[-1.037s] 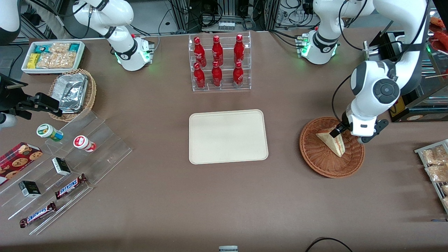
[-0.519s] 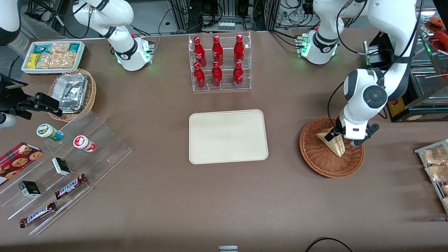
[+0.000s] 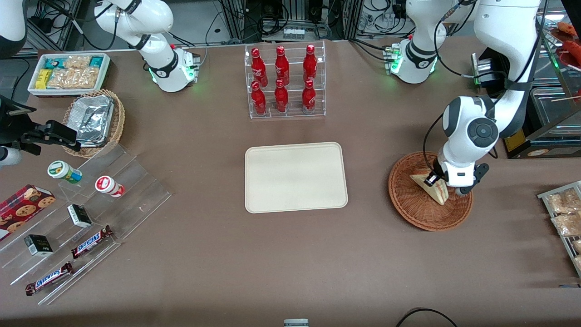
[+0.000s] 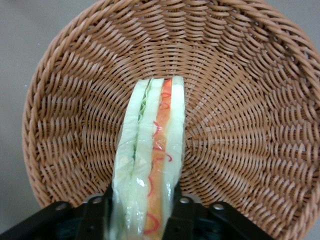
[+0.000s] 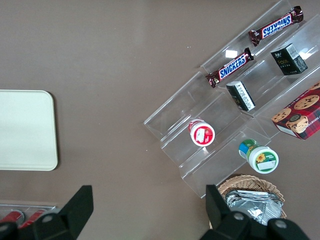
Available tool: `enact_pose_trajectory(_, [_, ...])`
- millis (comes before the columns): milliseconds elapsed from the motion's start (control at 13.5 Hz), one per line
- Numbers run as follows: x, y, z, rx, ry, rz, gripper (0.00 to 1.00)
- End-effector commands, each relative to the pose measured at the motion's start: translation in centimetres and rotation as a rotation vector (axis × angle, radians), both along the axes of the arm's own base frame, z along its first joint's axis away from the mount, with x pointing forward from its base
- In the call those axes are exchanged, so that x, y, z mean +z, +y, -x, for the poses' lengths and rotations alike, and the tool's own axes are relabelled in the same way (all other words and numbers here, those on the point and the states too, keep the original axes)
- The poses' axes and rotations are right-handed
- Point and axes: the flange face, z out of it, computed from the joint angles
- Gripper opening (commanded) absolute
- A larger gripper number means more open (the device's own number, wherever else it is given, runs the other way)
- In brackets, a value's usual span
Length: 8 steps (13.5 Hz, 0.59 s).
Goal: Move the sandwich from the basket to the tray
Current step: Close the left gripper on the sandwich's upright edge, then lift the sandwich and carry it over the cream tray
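The sandwich [image 3: 438,194], a pale wedge with an orange and green filling stripe [image 4: 150,145], stands on edge inside the reddish-brown woven basket [image 3: 408,206] toward the working arm's end of the table. My gripper [image 3: 432,180] is down in the basket [image 4: 240,100], and its black fingers [image 4: 176,220] press against both flat sides of the wrapped wedge, shut on it. The sandwich still rests on the basket's weave. The cream tray [image 3: 295,177] lies flat at the table's middle, with nothing on it.
A clear rack of red bottles [image 3: 283,81] stands farther from the front camera than the tray. A wire rack of snack bags [image 3: 565,218] sits at the working arm's table edge. Acrylic steps with candy bars [image 3: 86,213], a foil-lined tan basket [image 3: 93,120] and a white snack bin [image 3: 68,72] are toward the parked arm's end.
The arm has lowered over the basket and drawn in, bringing the gripper down around the sandwich. The sandwich itself has not moved.
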Motion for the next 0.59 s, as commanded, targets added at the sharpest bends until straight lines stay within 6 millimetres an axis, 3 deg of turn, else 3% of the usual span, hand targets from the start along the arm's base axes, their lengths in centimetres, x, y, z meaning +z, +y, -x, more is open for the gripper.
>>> enact_pose_trajectory(0, [3.0,-1.8,-1.8,-0.008,0.051,-0.032,0.0])
enact_pose_trajectory(148, [6.8,-3.2,-2.7,-0.025,0.104,-0.049,0.0])
enact_pose_trajectory(296, [10.4,-6.4,-3.2,-0.073,0.133,-0.06,0.0])
enact_pose_trajectory(519, [15.0,-13.4,-2.9,-0.195,0.128,-0.061,0.0])
